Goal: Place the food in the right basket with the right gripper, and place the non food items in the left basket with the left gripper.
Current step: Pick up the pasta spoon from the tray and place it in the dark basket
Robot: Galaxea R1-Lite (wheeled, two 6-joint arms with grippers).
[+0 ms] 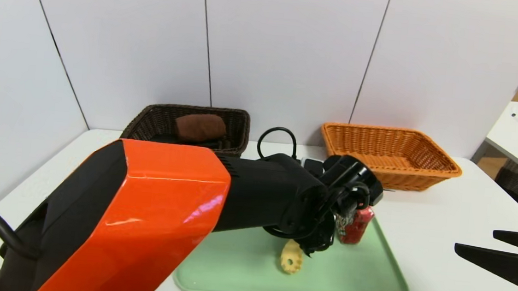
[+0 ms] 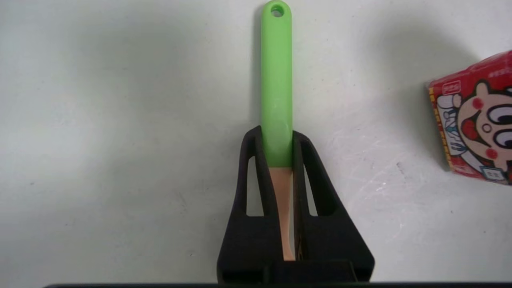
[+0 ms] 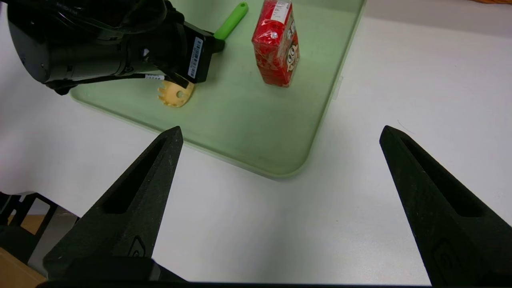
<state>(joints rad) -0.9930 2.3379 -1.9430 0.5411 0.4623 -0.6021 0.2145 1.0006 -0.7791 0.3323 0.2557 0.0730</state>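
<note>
The left gripper point(image 2: 278, 160) is clamped on a green-handled spoon point(image 2: 276, 80) with a toothed tan head, probably a pasta server. Only the head and right wrist views show that head, beside the red carton point(image 3: 276, 44); the right gripper point(image 3: 280, 160) sits wide apart.

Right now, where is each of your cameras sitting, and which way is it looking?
Head view: on my head, looking forward and down at the pale green plastic tray; my orange left arm fills the foreground.
Left wrist view: on the left wrist, looking down at the tray; left claw shut on the green-handled pasta spoon.
Right wrist view: on the right wrist, over the white table; right claw open.
All share the red cartoon drink carton.
</note>
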